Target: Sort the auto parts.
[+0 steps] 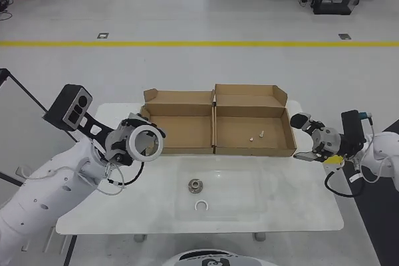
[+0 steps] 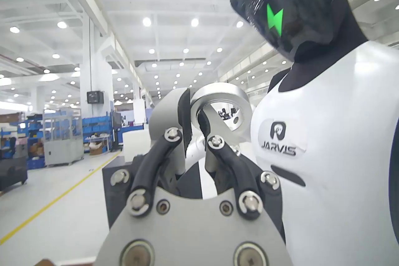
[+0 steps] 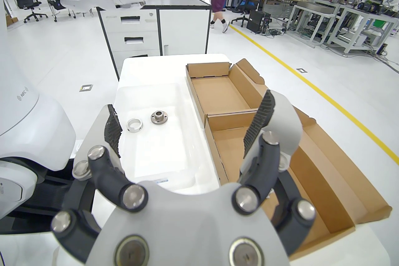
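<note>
My left gripper (image 1: 134,135) is shut on a large silver metal ring (image 1: 147,141), held up in the air beside the left cardboard box (image 1: 178,130); the left wrist view shows one finger inside the ring (image 2: 221,105) and one outside. A grey flanged hub (image 1: 195,185) and a small white ring (image 1: 201,205) lie in the clear shallow tray (image 1: 239,199). In the right cardboard box (image 1: 253,130) lie small pale parts (image 1: 256,136). My right gripper (image 1: 304,139) stands open and empty just off that box's right end, also seen as the right gripper (image 3: 190,123).
Both boxes sit side by side at the table's far edge with lids folded back. The white table (image 1: 299,193) has bare surface to the right of the tray. A grey cabinet (image 3: 156,27) stands beyond the table's left end.
</note>
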